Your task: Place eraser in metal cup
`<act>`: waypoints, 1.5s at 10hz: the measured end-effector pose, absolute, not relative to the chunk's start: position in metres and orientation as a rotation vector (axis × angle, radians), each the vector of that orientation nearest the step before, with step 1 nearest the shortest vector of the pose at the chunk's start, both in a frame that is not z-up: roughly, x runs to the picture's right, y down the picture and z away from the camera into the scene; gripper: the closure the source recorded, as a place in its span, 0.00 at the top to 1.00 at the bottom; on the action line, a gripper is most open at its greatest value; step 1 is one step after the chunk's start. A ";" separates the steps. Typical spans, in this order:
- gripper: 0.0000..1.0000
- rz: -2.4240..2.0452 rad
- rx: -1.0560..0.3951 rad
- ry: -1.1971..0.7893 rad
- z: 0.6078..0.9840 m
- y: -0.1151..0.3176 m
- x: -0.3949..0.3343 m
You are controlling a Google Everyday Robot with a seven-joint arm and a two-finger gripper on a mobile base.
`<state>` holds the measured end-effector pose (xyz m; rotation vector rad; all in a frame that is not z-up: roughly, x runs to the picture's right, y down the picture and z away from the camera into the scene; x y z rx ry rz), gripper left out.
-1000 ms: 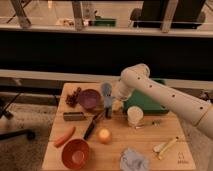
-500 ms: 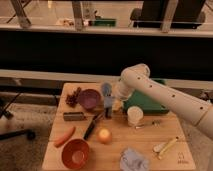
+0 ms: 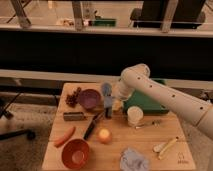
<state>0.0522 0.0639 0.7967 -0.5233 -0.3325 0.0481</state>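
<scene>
A wooden table is seen with many small things on it. At the far left a bunch of dark grapes is set, and just right of it a purple bowl. Nearer, a dark flat block, judged to be the eraser, lies on its long side, apart from the things around it. A carrot and a red bowl are found near the left front edge. A dark-handled knife lies slantwise in the middle, with an orange ball beside its near end.

The gripper is held well above the table, just right of the purple bowl, well apart from the eraser. Whether it is spread or closed cannot be told.

Right of the gripper a pale cup, taken to be the metal cup, stands upright before a green tray. A spoon lies beside the cup, a crumpled blue cloth at the near edge, and a banana at the far right.

The eraser is judged to be light, firm and slightly rubbery, so little slipping is expected. It is best taken across its narrow width near the middle, then lowered on end into the cup, which might be tipped if knocked.
</scene>
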 end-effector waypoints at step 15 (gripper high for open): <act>0.00 -0.006 -0.528 -0.412 0.834 0.037 0.037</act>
